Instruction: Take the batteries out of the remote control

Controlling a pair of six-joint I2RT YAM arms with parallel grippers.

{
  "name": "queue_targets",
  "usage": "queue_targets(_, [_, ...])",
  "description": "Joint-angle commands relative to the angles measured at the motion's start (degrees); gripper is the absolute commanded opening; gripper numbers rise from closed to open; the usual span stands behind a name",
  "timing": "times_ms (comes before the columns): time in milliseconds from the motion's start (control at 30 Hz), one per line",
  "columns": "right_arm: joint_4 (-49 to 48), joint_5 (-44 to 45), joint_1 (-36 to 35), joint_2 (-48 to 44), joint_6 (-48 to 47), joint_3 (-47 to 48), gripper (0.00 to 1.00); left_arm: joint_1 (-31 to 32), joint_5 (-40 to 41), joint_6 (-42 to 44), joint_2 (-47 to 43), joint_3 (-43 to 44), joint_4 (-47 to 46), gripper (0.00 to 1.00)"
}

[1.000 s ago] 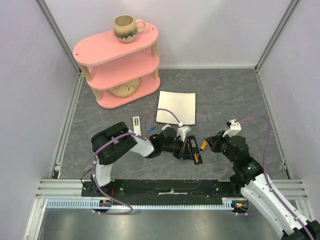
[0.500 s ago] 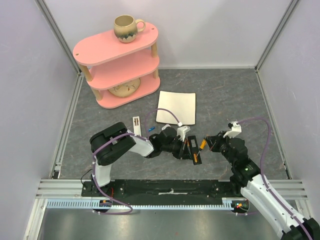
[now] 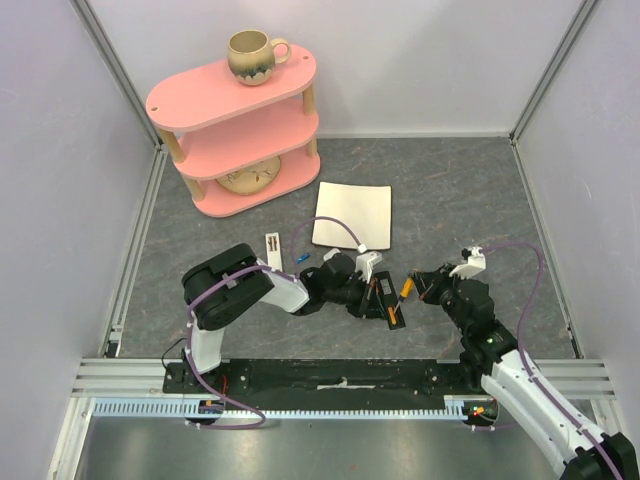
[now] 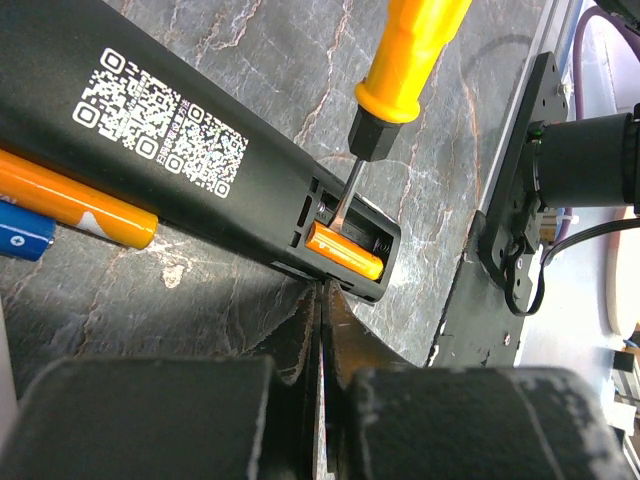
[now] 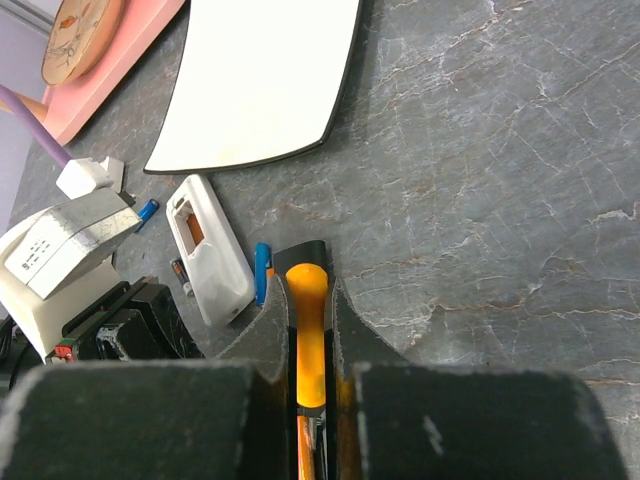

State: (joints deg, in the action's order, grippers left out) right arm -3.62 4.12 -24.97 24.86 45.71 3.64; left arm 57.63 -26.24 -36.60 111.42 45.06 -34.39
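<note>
A black remote control (image 4: 190, 150) lies on the grey floor, its end compartment open with one orange battery (image 4: 345, 251) inside. My right gripper (image 5: 307, 292) is shut on the orange handle of a screwdriver (image 5: 307, 340), whose metal tip (image 4: 345, 205) reaches into that compartment beside the cell. My left gripper (image 4: 322, 295) is shut on nothing, its tips touching the remote's near edge. Loose orange (image 4: 75, 200) and blue (image 4: 20, 238) batteries lie beside the remote. From above, both grippers (image 3: 378, 297) (image 3: 413, 287) meet at the remote (image 3: 388, 303).
A white remote (image 5: 210, 250) with an open compartment lies close by, with a blue cell (image 5: 262, 272) and a small dark cell (image 5: 180, 275) next to it. Behind are a white pad (image 3: 352, 214) and a pink shelf (image 3: 235, 135) with a mug (image 3: 252, 55).
My left gripper's jaws have come together against the remote's edge. The right arm has shifted slightly, with the screwdriver still at the compartment.
</note>
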Motion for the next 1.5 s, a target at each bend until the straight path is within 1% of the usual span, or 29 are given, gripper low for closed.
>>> queue_targets(0, [-2.6, -5.5, -0.8, 1.1, 6.7, -3.3, 0.00, 1.1, 5.0, 2.0, 3.8, -0.7, 6.4, 0.02])
queue_targets(133, [-5.0, -7.5, -0.8, 2.6, 8.1, -3.3, 0.00, 0.9, 5.3, 1.9, 4.4, -0.3, 6.4, 0.02])
queue_targets(267, [-5.3, -8.2, -0.8, 3.8, 7.6, -2.6, 0.00, 0.6, 5.8, 2.0, 4.5, -0.3, 6.3, 0.02])
queue_targets(400, [-6.4, -9.1, -0.8, 3.7, 8.9, -2.5, 0.00, -0.4, 5.8, 2.0, 4.2, -1.1, 5.5, 0.02])
queue_targets(600, [-7.0, -9.9, -0.8, 4.1, 8.1, -1.3, 0.00, -1.8, 5.6, 2.2, 4.3, -1.9, 5.1, 0.02])
queue_targets(800, [-11.5, -12.0, -0.8, 6.1, 5.5, -1.3, 0.00, -2.3, 5.1, 2.3, 4.5, -2.3, 4.5, 0.02])
queue_targets(833, [-13.6, -12.4, -0.8, 7.0, 5.8, -1.7, 0.00, -2.4, 5.0, 2.5, 4.5, -2.3, 4.6, 0.02])
queue_targets(900, [-14.8, -12.7, -0.8, 7.9, 7.5, -3.0, 0.00, -2.7, 5.1, 2.5, 4.6, -2.3, 4.7, 0.02])
queue_targets(933, [-17.4, -12.9, -0.7, 9.1, 8.4, -3.3, 0.00, -2.8, 5.0, 2.5, 4.5, -2.4, 4.7, 0.02])
queue_targets(1067, [-20.2, -13.3, -0.8, 11.3, 10.7, -5.2, 0.00, -3.4, 5.1, 2.7, 4.3, -3.0, 4.7, 0.02])
queue_targets(1300, [-19.8, -12.4, -0.7, 11.3, 11.9, -4.3, 0.00, -3.7, 5.0, 2.8, 4.1, -3.5, 4.2, 0.02])
queue_targets(1467, [-18.3, -10.6, -0.6, 9.5, 13.6, -5.9, 0.00, -4.0, 5.2, 2.8, 3.1, -4.8, 3.4, 0.02])
